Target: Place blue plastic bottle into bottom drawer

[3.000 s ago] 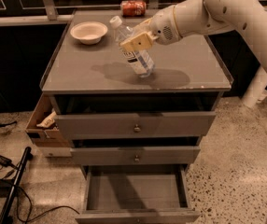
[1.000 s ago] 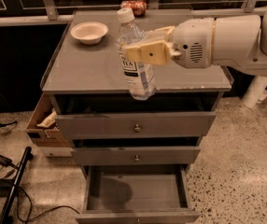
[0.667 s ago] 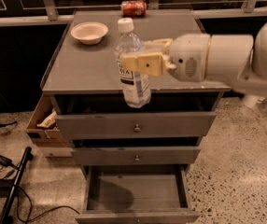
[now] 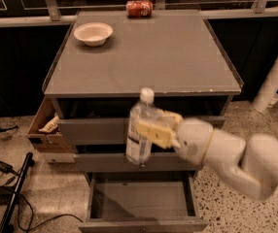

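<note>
The hand (image 4: 153, 129) is clamped on the blue plastic bottle (image 4: 137, 120), gripping it across the labelled middle with one yellowish finger (image 4: 154, 135) lying over the front of the label. The bottle hangs just left of the picture's centre, upright with a slight lean and its white cap on top. It is clear of the desk (image 4: 178, 62) and in front of the two upper drawers (image 4: 90, 130). A mid-body grip seems a sensible choice, since it keeps the tall, light bottle from swinging and leaves its base free to go down first. The white arm (image 4: 246, 161) reaches in from the lower right, which puts the hand out past the desk's front edge rather than over its top. The bottom drawer (image 4: 144, 199) is pulled out at the bottom centre of the frame, almost directly under the bottle, and its grey floor looks bare, so the placement appears to lack only the descent and the release. The bottle looks taller than the shallow drawer is deep, so it may need tipping or it could fall over once let go. The bowl (image 4: 93, 33) in the upper left and the red soda can (image 4: 139, 8) at the top centre sit at the back of the desk, well away from the hand. A cardboard box (image 4: 45, 130) juts out at the left side of the cabinet, apart from the drawer.
</note>
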Controlling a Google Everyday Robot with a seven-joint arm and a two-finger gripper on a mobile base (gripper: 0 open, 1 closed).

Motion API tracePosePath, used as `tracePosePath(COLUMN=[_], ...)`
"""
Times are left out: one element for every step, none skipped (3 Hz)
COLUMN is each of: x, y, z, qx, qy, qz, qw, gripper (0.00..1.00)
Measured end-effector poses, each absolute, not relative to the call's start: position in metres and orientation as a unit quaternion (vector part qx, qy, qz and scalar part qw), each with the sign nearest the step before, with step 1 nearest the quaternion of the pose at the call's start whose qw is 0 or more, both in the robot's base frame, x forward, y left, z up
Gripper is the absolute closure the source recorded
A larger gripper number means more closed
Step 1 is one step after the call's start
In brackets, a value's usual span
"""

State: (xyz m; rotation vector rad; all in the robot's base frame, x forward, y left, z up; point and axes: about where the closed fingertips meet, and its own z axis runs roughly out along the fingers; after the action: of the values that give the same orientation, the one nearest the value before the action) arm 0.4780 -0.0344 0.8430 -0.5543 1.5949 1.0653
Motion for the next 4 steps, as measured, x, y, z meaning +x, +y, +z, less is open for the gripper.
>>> tracePosePath(x=[0.452, 0.452, 0.456, 0.469], y=[-0.055, -0.055, -0.068, -0.085], z=[0.793, 0.792, 0.757, 0.703], qx=[-0.215, -0.215, -0.226, -0.270], qy=[0.672, 0.672, 0.667, 0.634], qz=[0.449, 0.449, 0.442, 0.439], qw=[0.548, 0.548, 0.556, 0.576], gripper=[1.00, 1.00, 1.00, 1.00])
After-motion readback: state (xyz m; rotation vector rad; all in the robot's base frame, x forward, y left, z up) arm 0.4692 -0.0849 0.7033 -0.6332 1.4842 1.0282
